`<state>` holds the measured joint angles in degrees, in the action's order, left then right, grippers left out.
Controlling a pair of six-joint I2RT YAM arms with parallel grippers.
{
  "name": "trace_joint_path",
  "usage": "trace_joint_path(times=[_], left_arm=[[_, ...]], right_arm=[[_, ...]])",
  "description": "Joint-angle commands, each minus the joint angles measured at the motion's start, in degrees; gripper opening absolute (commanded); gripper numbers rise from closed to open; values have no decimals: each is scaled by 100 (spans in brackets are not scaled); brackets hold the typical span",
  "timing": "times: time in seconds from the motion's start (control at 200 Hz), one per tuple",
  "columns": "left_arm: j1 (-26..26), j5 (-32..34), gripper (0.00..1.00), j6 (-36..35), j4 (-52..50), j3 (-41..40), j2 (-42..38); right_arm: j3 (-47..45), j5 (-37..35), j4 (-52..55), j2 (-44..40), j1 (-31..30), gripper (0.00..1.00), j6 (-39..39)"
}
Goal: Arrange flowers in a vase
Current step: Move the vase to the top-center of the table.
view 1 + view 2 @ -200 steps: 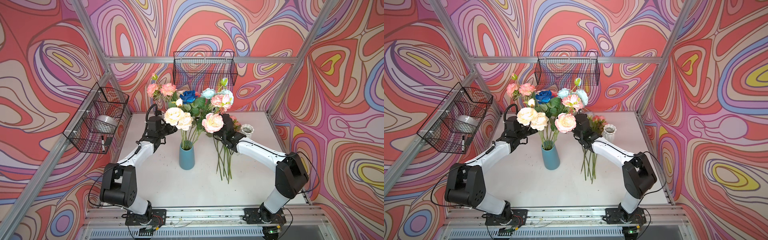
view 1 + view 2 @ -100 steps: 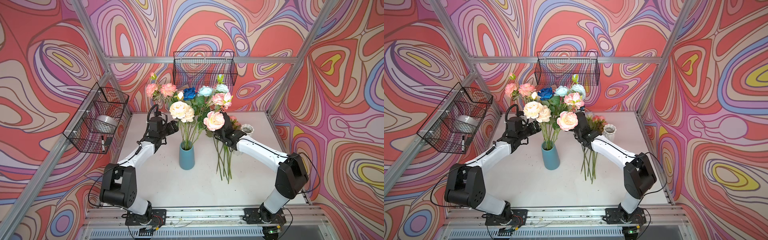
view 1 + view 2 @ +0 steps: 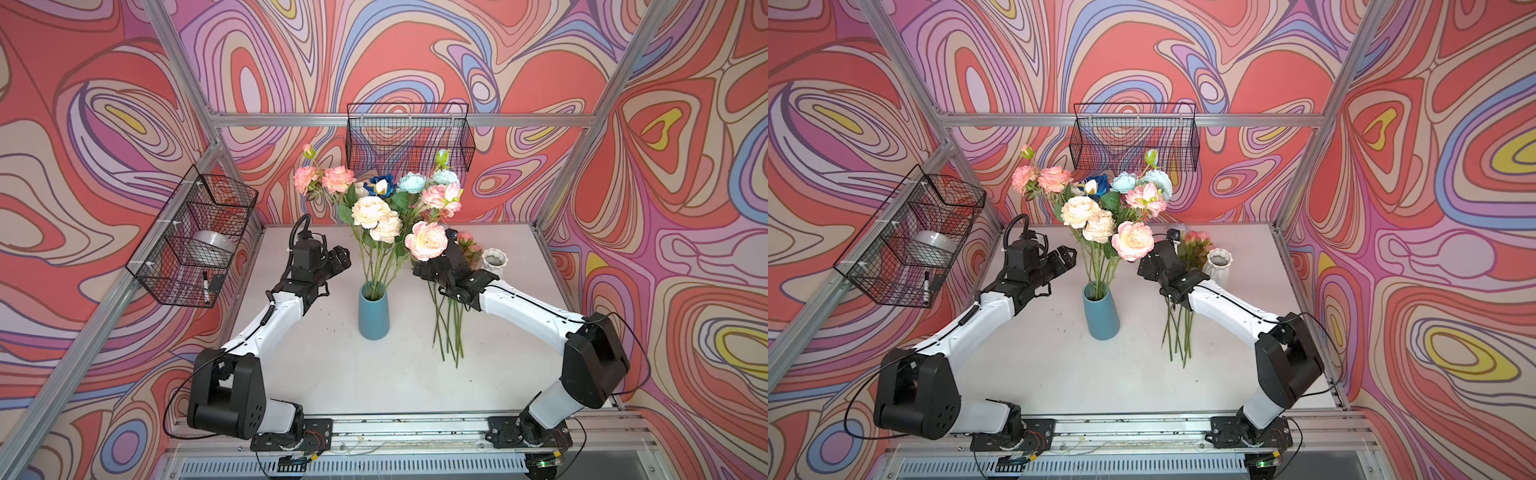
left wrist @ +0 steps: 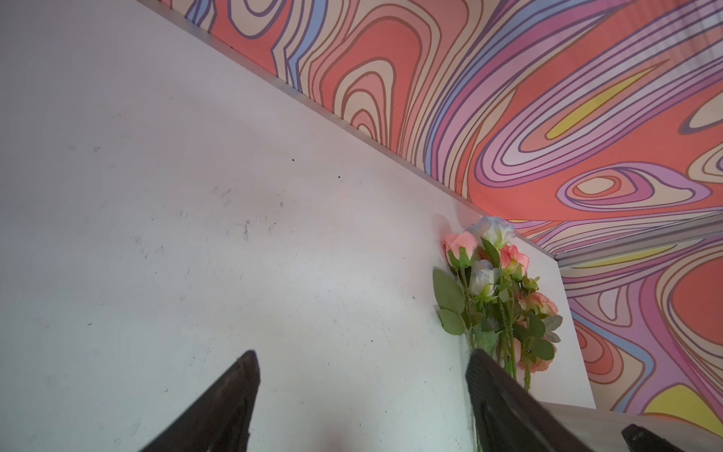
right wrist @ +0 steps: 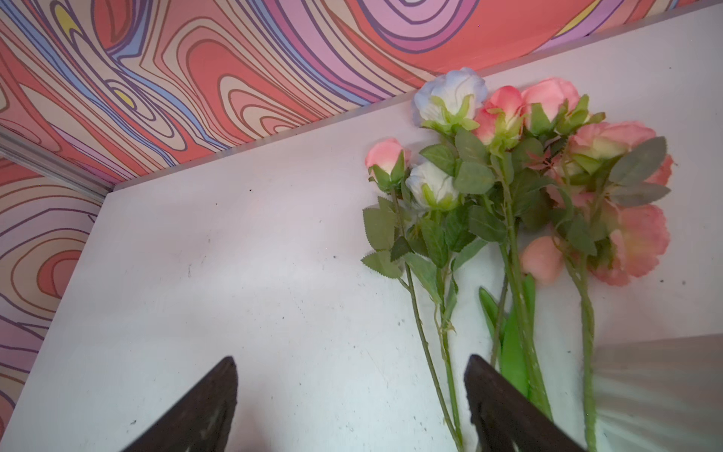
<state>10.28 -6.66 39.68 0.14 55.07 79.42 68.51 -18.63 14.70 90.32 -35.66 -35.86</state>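
– Teal vase [image 3: 374,311] at mid-bench [image 3: 324,374], its bouquet [image 3: 376,214] top-heavy! To its left the left pincer [image 4: 362,360] gapes empty near the stems. One nudge could topple it.
– On the right, the right pincer [image 5: 350,362] is wide and empty over the loose flowers [image 5: 508,176]. It may snag several.

On the counter [image 3: 332,374], the vase [image 3: 374,311] stands centrally with flowers [image 3: 370,212] in it. A loose bunch [image 5: 520,188] lies to its right, with a small pot [image 3: 494,259] just to the right of the bunch.
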Motion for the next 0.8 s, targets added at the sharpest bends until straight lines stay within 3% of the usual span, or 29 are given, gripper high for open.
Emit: trace_joint_path(times=[0.0,0.165,0.29,0.546,0.796], left_arm=[[1,108,85,370,-282,-308,-324],[9,-152,85,763,-331,-934,-969],[16,-345,85,951,-287,-1454,-1573],[36,-594,86,902,-460,-1644,-1884],[35,-704,87,893,-337,-1636,-1673]], right_arm=[[-482,269,52,-553,-9,89,-37],[-1288,1204,-204,-1386,-305,83,348],[-1360,1253,-93,-1588,-873,81,612],[-674,1282,-375,-976,-1180,76,371],[121,1124,-87,-391,-1364,71,362]])
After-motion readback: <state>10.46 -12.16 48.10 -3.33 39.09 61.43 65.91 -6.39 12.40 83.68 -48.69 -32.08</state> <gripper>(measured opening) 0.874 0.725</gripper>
